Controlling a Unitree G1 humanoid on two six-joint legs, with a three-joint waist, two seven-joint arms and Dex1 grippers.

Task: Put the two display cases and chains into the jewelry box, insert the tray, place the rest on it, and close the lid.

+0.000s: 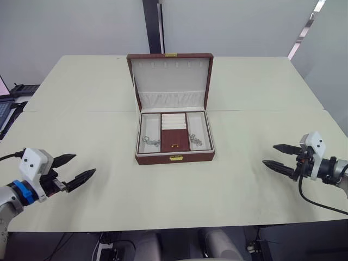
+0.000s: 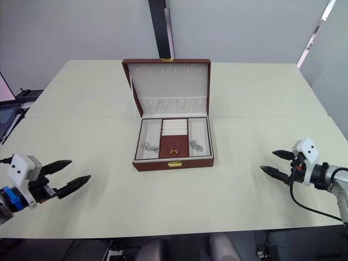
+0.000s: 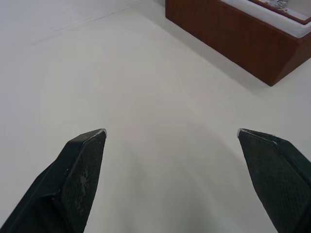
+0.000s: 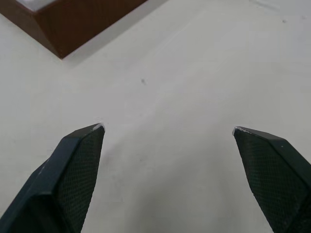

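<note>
The red-brown jewelry box (image 1: 174,158) stands at the table's middle with its lid (image 1: 170,81) upright and open. A silver chain (image 1: 150,142) lies in its left compartment and another chain (image 1: 196,140) in the right one. The middle compartment holds white ring rolls and a red-brown display case (image 1: 175,140) with a gold clasp. I cannot tell whether these compartments are the tray. My left gripper (image 1: 85,164) hovers open near the front left of the table, empty. Far to the box's right, my right gripper (image 1: 268,154) is open and empty too.
The cream table (image 1: 109,109) has a seam running across it behind the box. A dark device (image 1: 6,109) sits off the table's left edge. The box's front corner (image 3: 233,34) lies ahead of the left fingers, and its other corner (image 4: 63,24) ahead of the right fingers.
</note>
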